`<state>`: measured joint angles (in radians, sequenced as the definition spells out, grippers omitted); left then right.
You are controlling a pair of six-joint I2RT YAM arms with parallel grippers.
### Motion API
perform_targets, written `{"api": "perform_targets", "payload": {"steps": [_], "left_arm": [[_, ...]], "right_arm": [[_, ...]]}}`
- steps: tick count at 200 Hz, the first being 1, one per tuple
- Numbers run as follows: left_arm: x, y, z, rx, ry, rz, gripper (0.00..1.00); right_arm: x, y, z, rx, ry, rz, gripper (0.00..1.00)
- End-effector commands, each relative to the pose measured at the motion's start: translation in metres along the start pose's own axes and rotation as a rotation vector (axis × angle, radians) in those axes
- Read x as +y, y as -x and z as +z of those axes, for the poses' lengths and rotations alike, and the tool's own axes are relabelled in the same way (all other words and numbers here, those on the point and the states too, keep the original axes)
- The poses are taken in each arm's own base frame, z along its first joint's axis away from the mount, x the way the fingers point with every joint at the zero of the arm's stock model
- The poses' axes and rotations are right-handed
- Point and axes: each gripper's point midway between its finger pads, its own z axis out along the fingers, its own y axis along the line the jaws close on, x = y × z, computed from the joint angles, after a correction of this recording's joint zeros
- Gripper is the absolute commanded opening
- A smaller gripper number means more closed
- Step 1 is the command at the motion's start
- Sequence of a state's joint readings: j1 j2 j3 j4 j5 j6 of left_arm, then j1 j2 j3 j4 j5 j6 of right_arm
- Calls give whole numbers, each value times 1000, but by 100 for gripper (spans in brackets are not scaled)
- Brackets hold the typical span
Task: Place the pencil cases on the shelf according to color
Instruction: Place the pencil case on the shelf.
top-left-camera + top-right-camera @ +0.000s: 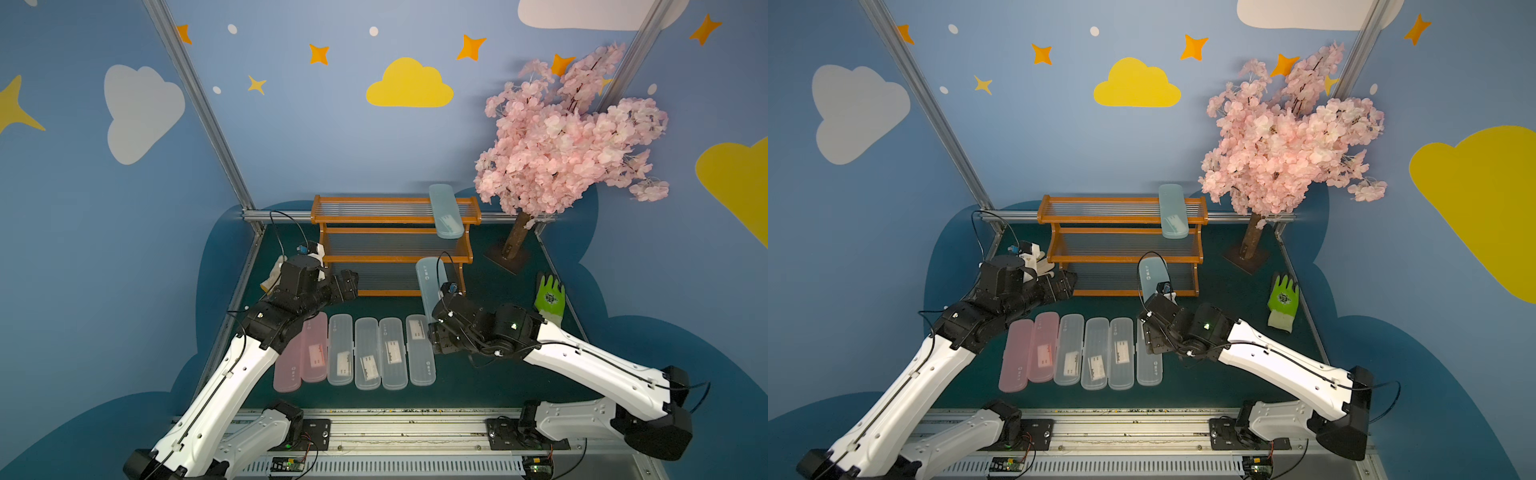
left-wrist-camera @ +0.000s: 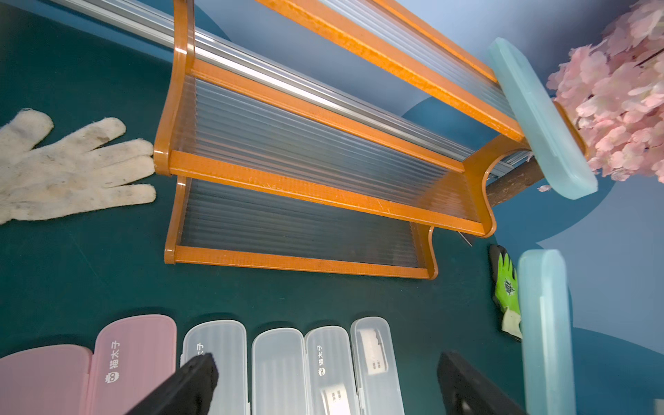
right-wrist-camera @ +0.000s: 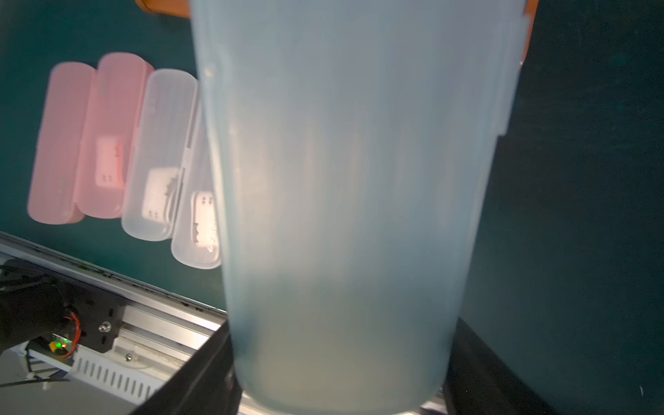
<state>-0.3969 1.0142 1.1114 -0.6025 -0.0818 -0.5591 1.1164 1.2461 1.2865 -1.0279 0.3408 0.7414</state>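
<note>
While your right pincer (image 3: pixel 337 373) is squeezing the near end of a light blue case (image 1: pixel 430 286), that case is pointing up and away from the arm. Its far end is showing in front of the right side of the shelf (image 1: pixel 374 219), down by the lowest step. You cannot tell if it is touching the shelf. In the right wrist view the case is filling most of the picture, and the black fingers (image 3: pixel 194 377) are pressing on its 2 long sides.

Your left pincer (image 2: pixel 323 388) is standing wide open and holding nothing. It is hanging over the row of cases, near the left front corner of the shelf.

On the green table (image 1: pixel 498 374), 6 cases are lying side by side in front of the shelf. The 2 pink cases (image 1: pixel 314 353) are lying at the left end, and your left arm is covering part of them. The 4 clear cases (image 1: pixel 367 353) are lying to their right.

A second blue case (image 1: pixel 445 212) is lying across the top step at its right end, and its near end is sticking out over the front rail.

A white glove (image 2: pixel 72 172) is lying just left of the shelf, with 1 fingertip touching the shelf's side. A green glove (image 1: pixel 549 297) is lying on the right, near the pink tree (image 1: pixel 569 137).
</note>
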Motion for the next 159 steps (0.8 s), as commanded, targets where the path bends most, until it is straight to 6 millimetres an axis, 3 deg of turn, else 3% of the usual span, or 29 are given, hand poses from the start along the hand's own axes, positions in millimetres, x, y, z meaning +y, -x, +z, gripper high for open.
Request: {"api": "perform_targets", "payload": {"steps": [1, 32, 85, 127, 159], "left_arm": [[1, 8, 9, -4, 13, 27, 100], [-3, 16, 19, -8, -2, 22, 100], [-11, 25, 34, -2, -31, 23, 100], [-8, 21, 50, 28, -44, 2, 100], [-7, 17, 56, 47, -59, -16, 100]], "right_arm": [[15, 33, -13, -129, 43, -28, 68], [26, 66, -20, -213, 67, -35, 69], [30, 140, -6, -222, 80, 7, 70], [32, 200, 19, -244, 68, 2, 71], [17, 234, 39, -232, 26, 58, 73]]}}
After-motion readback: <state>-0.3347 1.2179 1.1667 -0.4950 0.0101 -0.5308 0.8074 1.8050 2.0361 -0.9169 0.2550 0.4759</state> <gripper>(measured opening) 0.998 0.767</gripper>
